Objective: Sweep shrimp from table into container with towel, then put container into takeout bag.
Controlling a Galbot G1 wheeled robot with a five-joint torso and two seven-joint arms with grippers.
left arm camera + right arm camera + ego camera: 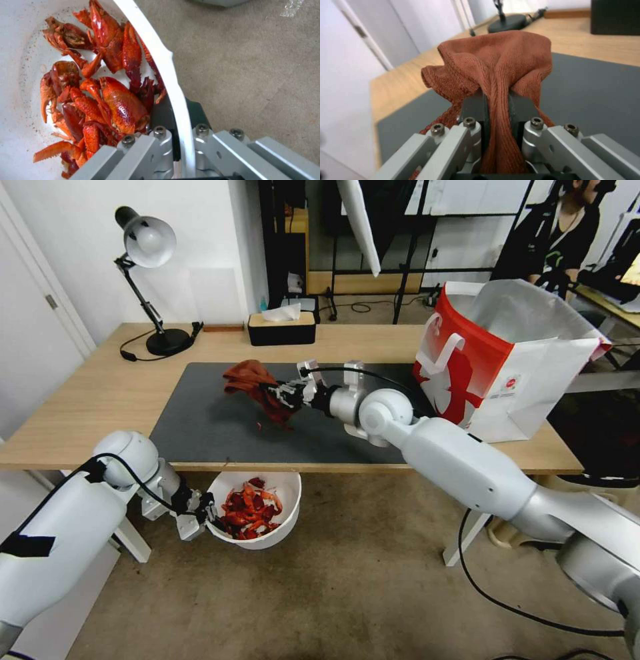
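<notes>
The counter (100,400) is a long light-wood top with white legs, and a large dark grey mat (207,420) covers its middle. It stands against a white wall on a floor of worn beige carpet (347,587). At the back left of the counter stands a black desk lamp (148,280) with a grey shade, its cord trailing beside the base. Near it, at the back edge, sits a black tissue box (281,328) with a white tissue poking up.

The right gripper (277,395) reaches out over the mat, its jaws clamped narrow on a fold of the towel (250,379). The rust-brown cloth bunches beyond the jaws and hangs down to the mat. In the right wrist view the towel (493,75) is pinched between the two dark pads, with the mat and the pale wood behind it.

The takeout bag (493,360) stands open at the right end of the counter, white with red panels and strap handles, well apart from the towel.

The left gripper (212,517) is below the counter's front edge, over the carpet, its jaws closed on the rim of the container (283,490). The white bowl hangs just under the edge of the mat. The shrimp (248,511) lie heaped inside it; the left wrist view shows the glossy red shrimp (110,100) against the container's (166,65) white wall, the rim caught between the jaws.
</notes>
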